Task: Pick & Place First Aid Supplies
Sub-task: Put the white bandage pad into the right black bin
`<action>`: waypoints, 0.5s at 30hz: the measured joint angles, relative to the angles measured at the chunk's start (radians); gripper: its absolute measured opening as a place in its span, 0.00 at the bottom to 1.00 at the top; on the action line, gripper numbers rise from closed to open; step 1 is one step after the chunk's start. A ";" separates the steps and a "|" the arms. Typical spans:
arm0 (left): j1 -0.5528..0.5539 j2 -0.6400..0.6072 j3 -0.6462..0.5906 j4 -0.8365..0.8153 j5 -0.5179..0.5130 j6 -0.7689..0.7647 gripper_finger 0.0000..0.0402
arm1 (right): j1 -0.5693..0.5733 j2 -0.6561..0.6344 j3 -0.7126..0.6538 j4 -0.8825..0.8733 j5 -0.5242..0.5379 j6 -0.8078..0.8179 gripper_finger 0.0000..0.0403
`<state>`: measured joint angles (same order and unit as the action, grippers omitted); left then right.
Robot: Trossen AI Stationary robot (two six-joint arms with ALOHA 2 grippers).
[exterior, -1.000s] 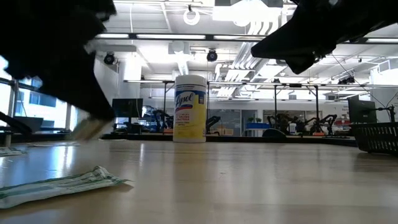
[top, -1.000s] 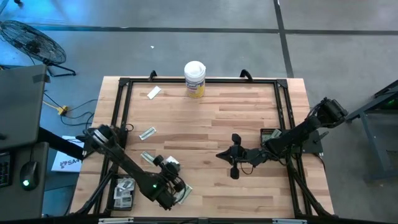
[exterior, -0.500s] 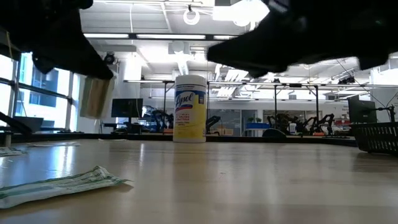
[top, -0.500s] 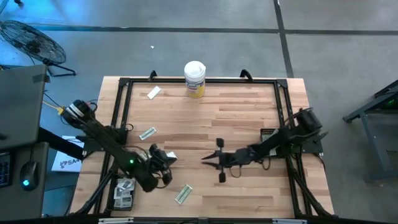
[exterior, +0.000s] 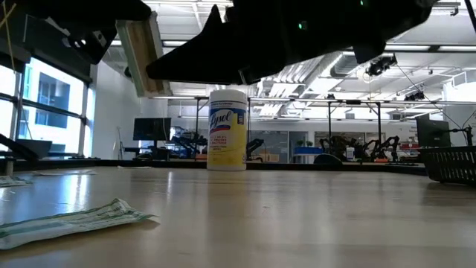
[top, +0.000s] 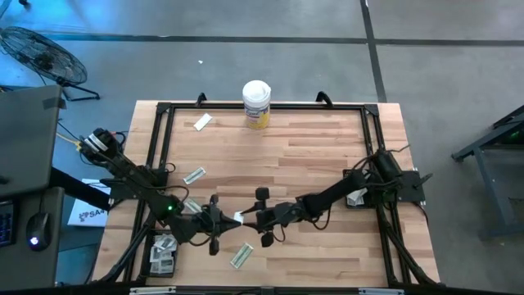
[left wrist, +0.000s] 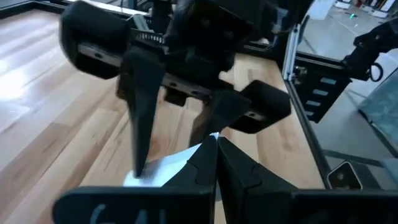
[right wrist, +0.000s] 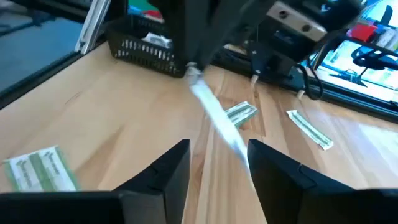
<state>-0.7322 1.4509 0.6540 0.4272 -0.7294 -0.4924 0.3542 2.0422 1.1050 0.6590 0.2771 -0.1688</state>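
Packet (top: 237,219) lengthwise toward right tool (top: 260,218)

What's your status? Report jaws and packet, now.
Left gripper shut on white packet, held above the table. Right gripper open, jaws either side of the packet. Its end is between them.

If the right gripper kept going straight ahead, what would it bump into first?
Most likely the white packet pinched in the shut left gripper. The open right gripper points right at it, its fingers spread on either side. How much gap is left is hard to judge.
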 joint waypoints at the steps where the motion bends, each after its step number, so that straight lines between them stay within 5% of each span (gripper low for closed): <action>1: 0.000 0.000 -0.001 0.005 -0.004 0.007 0.00 | 0.001 0.000 0.006 -0.017 0.001 0.000 0.38; 7: 0.006 0.000 -0.002 0.038 0.003 0.019 0.00 | 0.002 0.000 0.009 -0.002 -0.009 -0.015 0.29; 15: 0.014 0.000 -0.001 0.056 0.013 0.044 0.00 | 0.000 0.000 0.009 0.018 -0.034 -0.011 0.02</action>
<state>-0.7179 1.4509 0.6529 0.4828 -0.7161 -0.4486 0.3538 2.0422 1.1137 0.6773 0.2436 -0.1797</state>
